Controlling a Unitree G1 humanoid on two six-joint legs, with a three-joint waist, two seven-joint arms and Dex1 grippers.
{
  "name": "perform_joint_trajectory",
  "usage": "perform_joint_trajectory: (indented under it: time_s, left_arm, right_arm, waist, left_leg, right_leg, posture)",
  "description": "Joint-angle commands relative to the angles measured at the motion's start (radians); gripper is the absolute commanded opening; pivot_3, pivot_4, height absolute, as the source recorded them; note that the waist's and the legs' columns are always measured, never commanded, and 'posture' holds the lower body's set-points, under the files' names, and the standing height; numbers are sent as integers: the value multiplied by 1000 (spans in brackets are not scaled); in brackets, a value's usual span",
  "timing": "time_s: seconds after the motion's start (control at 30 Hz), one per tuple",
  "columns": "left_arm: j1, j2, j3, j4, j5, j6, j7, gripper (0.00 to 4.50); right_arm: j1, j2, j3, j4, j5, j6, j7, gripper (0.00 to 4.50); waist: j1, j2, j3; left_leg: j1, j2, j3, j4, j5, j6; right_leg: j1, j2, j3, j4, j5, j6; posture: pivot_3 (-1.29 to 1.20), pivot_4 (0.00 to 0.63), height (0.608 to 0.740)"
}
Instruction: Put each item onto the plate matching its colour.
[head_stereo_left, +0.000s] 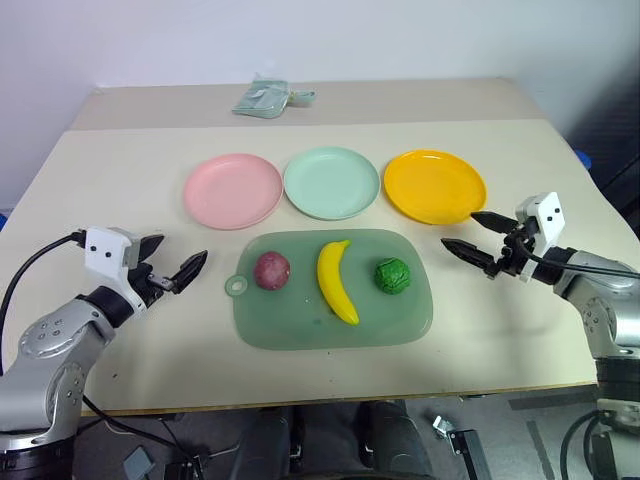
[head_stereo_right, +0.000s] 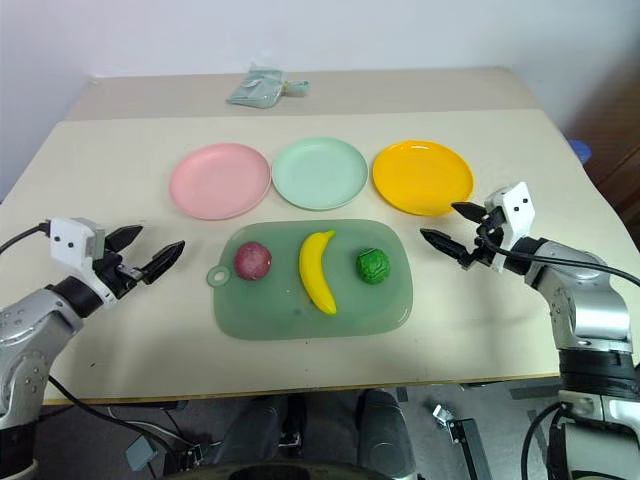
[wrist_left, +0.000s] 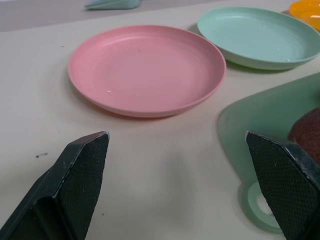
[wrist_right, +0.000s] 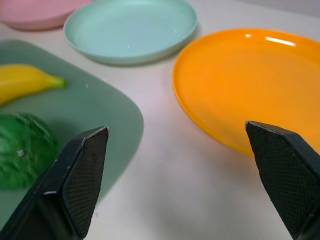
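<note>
Left eye view: pink plate (head_stereo_left: 232, 190), mint plate (head_stereo_left: 331, 182), orange plate (head_stereo_left: 434, 186) bare.

Left gripper (head_stereo_left: 172, 263) and right gripper (head_stereo_left: 468, 234) gape (both empty)

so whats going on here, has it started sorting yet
Not yet. The purple ball, banana and green ball all lie on the cutting board. The pink plate, mint plate and orange plate sit bare in a row behind it. The left gripper hovers open off the board's handle end, and the right gripper hovers open beside the other end, near the orange plate. Neither holds anything.
</note>
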Motion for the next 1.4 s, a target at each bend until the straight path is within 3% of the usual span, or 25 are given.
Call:
perform_joint_trajectory:
  time_s: [0.03,0.3,0.4,0.67,0.93,1.1,1.2,1.4]
  left_arm:
    - [-16,-13,11,-10,-28,5,3,4500]
    - [-105,-13,-63,-37,-88,27,-59,4500]
    - [-140,10,-149,-63,-102,45,-129,4500]
    - [-277,57,-403,27,53,19,-215,4500]
    - [-331,62,-484,141,170,-34,-261,4500]
    - [-346,33,-446,164,163,-46,-250,2359]
    - [-391,-48,-364,211,158,-101,-156,2268]
    - [-642,-190,-252,547,332,-23,319,2268]
  right_arm:
    - [-41,-6,-12,-72,37,51,-16,4464]
    - [-19,-31,1,-239,117,153,20,4464]
    - [-8,-31,17,-335,172,206,38,4464]
    - [71,-33,42,-443,191,220,46,4464]
    - [180,-44,27,-497,172,180,38,4464]
    - [191,-39,26,-492,167,156,30,4500]
    - [182,-28,45,-480,156,134,25,4500]
    - [116,11,96,-428,124,91,8,4500]
  waist:
    - [2,0,0]
    - [19,0,0]
    - [22,0,0]
    - [26,0,0]
    - [24,0,0]
    - [26,-1,0]
    - [27,-1,1]
    - [26,-2,0]
  left_leg:
    - [0,0,0,0,0,0]
    - [0,0,0,1,0,0]
    - [0,0,0,1,0,0]
    - [0,0,0,1,0,1]
    - [0,0,0,2,0,1]
    - [0,0,0,3,0,1]
    - [-1,0,-1,4,0,2]
    - [-1,0,-2,6,0,2]
  right_leg:
    - [0,0,0,0,0,0]
    - [0,0,0,0,0,0]
    - [0,0,0,0,0,0]
    - [1,3,0,0,0,0]
    - [1,5,-1,1,0,0]
    - [1,5,-1,1,0,0]
    - [2,5,-1,1,0,0]
    - [3,6,-2,2,0,1]
  posture:
    - [0,150,740]
    - [0,150,740]
    - [0,150,740]
    - [0,150,740]
    - [0,150,740]
    - [0,150,740]
    - [0,150,740]
    - [0,150,740]
